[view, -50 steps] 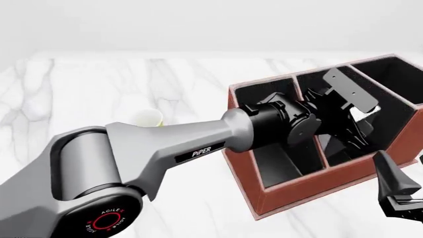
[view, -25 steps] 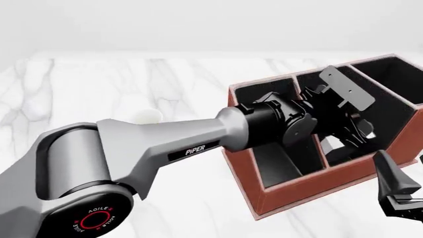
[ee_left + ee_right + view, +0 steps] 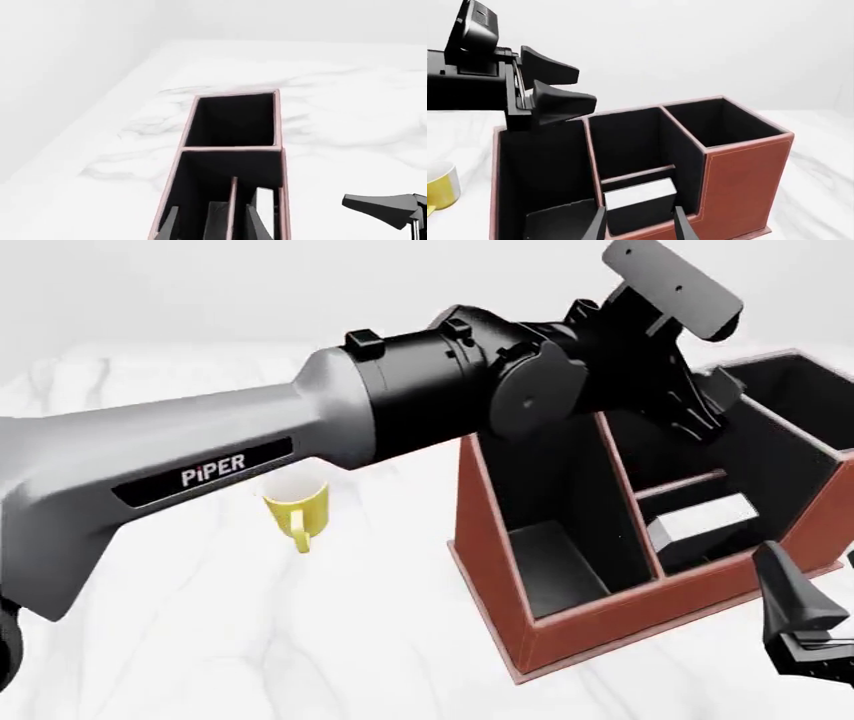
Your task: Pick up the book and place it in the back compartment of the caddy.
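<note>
On white marble table (image 3: pixel 200 640), caddy (image 3: pixel 587 625)

Book (image 3: pixel 703 520): only white page edges showed, covers sunk in caddy (image 3: pixel 601 615). Mug (image 3: pixel 298 512): top in view just below left arm (image 3: pixel 267 450). Right gripper (image 3: pixel 801 625): cut off at frame's right edge.

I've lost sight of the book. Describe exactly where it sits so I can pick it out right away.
Find the caddy, the big reddish-brown box with a black interior on the white marble table. The book lies in the small middle cell at its low front wall, just before a short divider. Its white page edges are the only pale thing inside the caddy; the yellow mug stands outside.
</note>
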You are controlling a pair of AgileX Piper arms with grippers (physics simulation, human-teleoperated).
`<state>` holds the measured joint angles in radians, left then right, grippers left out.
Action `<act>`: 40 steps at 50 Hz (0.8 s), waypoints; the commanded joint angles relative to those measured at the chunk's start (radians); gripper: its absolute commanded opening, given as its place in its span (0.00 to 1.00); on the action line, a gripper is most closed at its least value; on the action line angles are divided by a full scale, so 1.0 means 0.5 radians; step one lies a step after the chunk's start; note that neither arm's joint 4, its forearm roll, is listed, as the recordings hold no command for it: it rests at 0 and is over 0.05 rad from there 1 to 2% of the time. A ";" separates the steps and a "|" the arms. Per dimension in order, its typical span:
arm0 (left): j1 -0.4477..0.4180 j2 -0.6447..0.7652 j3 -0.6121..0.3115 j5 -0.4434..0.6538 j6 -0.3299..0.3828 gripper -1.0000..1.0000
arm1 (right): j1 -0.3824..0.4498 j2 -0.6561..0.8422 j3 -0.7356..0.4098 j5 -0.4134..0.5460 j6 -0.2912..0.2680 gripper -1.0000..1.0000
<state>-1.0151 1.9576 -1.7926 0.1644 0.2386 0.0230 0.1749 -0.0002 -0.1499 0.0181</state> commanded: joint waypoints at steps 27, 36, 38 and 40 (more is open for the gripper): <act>0.466 -0.831 0.884 -0.142 0.177 1.00 | -0.007 -0.053 0.000 0.038 -0.025 1.00; 0.570 -0.929 1.019 -0.197 0.169 1.00 | 0.060 0.204 -0.078 -0.065 0.022 1.00; 0.591 -0.960 1.058 -0.209 0.163 1.00 | 0.095 0.089 -0.197 0.097 -0.016 1.00; 0.607 -0.977 1.085 -0.223 0.161 1.00 | 0.106 0.029 -0.320 0.207 -0.027 1.00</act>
<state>-0.7632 1.5315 -1.3365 0.0855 0.3238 0.0436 0.2175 -0.0413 -0.1450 0.0161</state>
